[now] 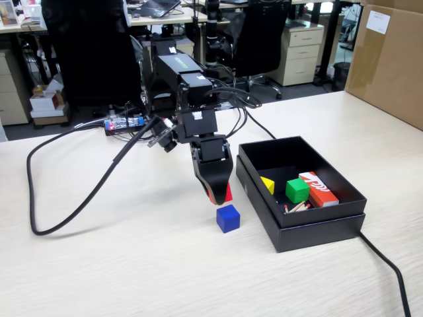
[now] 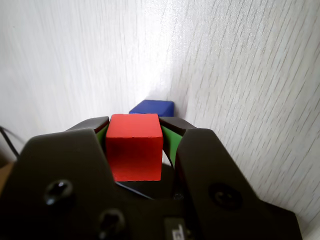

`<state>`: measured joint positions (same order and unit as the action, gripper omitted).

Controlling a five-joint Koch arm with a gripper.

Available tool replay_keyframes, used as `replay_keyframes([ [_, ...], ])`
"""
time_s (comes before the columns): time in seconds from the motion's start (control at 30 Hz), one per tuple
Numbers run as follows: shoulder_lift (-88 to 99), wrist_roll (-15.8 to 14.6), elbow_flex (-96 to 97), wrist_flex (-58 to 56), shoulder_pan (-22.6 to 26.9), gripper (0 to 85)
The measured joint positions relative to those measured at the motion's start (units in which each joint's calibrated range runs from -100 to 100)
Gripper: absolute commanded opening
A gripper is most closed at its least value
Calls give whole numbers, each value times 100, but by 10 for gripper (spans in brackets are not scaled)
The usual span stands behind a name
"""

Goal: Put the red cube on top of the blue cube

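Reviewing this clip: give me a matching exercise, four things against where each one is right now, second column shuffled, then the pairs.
Things:
1. red cube
2. blue cube
3. green cube
4. black cable

Places:
A. inside the black box
B. trailing across the table in the fixed view
C. held in the gripper
D. alone on the table, beside the box

Pairs: 1-C, 2-D, 3-A, 4-B

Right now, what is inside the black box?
Inside the black box: a yellow block, a green cube, an orange-red box and thin sticks. Its near wall hides the floor beside them.
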<state>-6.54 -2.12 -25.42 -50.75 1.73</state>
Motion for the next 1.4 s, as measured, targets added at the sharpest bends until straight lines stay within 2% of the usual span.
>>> replay_keyframes([
  [0.4, -350, -73, -46, 15, 127, 25],
  [1.27, -570, -112, -237, 39, 49, 31],
  [1.4, -570, -112, -237, 39, 54, 137],
])
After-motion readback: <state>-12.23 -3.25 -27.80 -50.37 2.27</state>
